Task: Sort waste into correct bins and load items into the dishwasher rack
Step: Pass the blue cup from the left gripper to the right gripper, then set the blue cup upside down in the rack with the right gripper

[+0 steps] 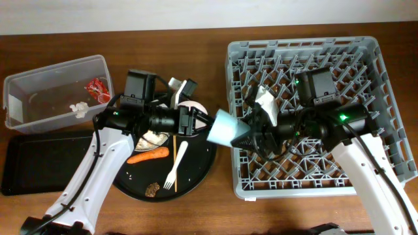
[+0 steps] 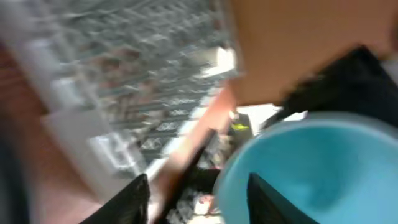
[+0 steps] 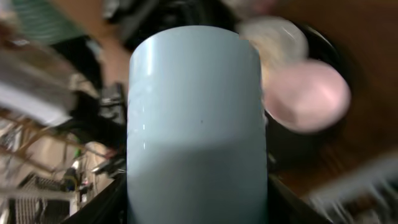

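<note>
Overhead shows the cup [image 1: 225, 127] near the table's middle, clasped by the right gripper [image 1: 245, 136], with the left gripper [image 1: 199, 121] jaws apart beside it: seemingly a handover, and next it needs seating among the rack [image 1: 300, 44] pegs.

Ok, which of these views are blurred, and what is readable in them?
Overhead: sharp, evenly lit. Left wrist: heavy motion blur; only the light-blue cup and smeared dishwasher rack are readable. Right wrist: cup fairly crisp, pinkish bowl and background streaked.
</note>
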`<state>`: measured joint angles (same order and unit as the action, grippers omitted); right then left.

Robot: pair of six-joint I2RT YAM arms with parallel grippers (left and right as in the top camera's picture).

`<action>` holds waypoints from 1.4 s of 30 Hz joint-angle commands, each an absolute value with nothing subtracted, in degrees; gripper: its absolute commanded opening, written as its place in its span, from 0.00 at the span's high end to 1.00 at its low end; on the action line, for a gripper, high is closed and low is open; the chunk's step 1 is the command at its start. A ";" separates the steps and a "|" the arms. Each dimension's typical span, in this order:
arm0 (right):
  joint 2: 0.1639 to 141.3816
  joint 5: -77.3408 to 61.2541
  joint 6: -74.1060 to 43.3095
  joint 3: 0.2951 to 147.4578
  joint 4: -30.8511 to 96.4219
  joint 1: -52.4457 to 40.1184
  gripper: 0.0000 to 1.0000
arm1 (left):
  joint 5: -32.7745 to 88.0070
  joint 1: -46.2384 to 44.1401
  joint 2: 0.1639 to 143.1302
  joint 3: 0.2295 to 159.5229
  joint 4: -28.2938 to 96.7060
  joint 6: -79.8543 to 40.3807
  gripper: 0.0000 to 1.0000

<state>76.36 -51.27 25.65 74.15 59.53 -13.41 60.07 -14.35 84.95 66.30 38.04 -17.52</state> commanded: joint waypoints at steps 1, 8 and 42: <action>76.53 -31.77 11.53 75.18 60.71 -9.96 0.55 | 30.65 -12.27 84.29 66.65 44.53 -17.04 0.45; 76.55 -15.18 -1.43 77.34 63.86 5.41 0.56 | 11.09 -9.96 84.29 66.63 54.28 -16.53 0.44; 93.51 -2.98 -3.75 82.32 75.81 24.47 0.58 | 11.07 -10.00 84.29 66.63 54.54 -16.56 0.44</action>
<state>92.88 -3.79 -3.25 79.66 74.76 24.36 11.66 -10.04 84.95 66.32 54.46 -17.50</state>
